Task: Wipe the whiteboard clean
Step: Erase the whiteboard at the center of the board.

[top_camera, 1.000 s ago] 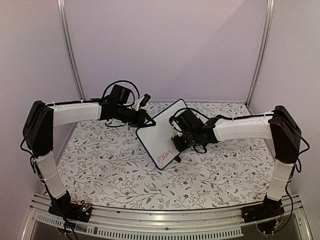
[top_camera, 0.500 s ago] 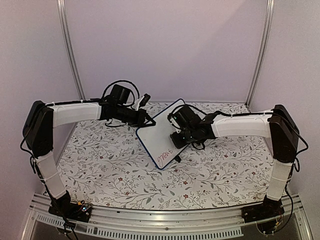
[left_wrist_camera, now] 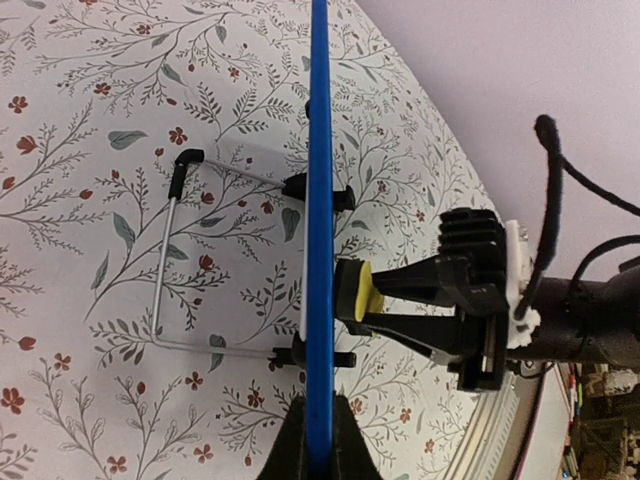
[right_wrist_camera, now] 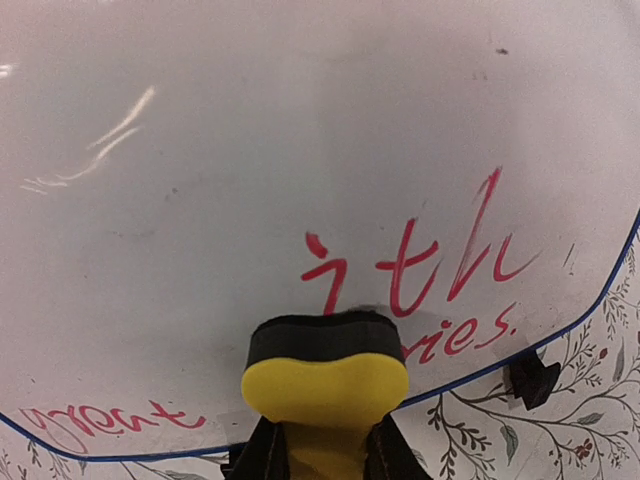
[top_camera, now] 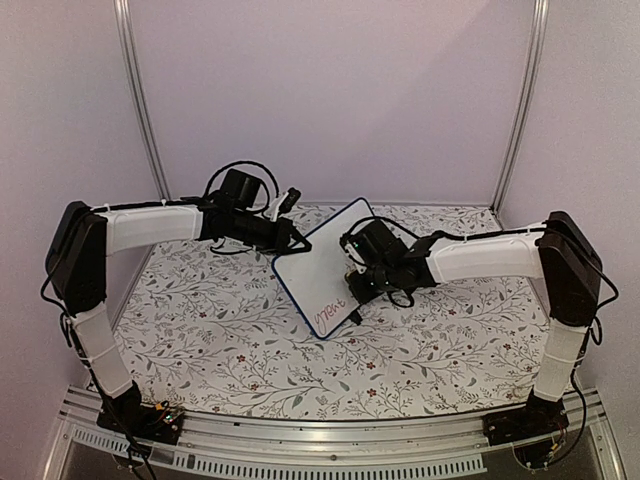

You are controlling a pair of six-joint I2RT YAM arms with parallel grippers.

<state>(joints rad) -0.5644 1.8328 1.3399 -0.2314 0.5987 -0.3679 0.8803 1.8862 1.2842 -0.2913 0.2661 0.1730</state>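
The whiteboard (top_camera: 322, 276) stands tilted on the floral table, blue-edged, with red writing near its lower corner. My left gripper (top_camera: 291, 240) is shut on its upper left edge; in the left wrist view the blue edge (left_wrist_camera: 319, 250) runs straight up from my jaws (left_wrist_camera: 319, 445). My right gripper (top_camera: 352, 282) is shut on the yellow sponge eraser (right_wrist_camera: 325, 375), whose dark felt face presses on the whiteboard (right_wrist_camera: 250, 170) just below the red letters. The eraser also shows in the left wrist view (left_wrist_camera: 362, 292), against the board's face.
A wire stand (left_wrist_camera: 190, 260) with black feet props the board from behind. Metal frame posts (top_camera: 140, 100) rise at the back corners. The floral tablecloth (top_camera: 220, 340) spreads around the board.
My right gripper with the eraser slid up the board and back down to about where it started. The left arm and the board have not moved.
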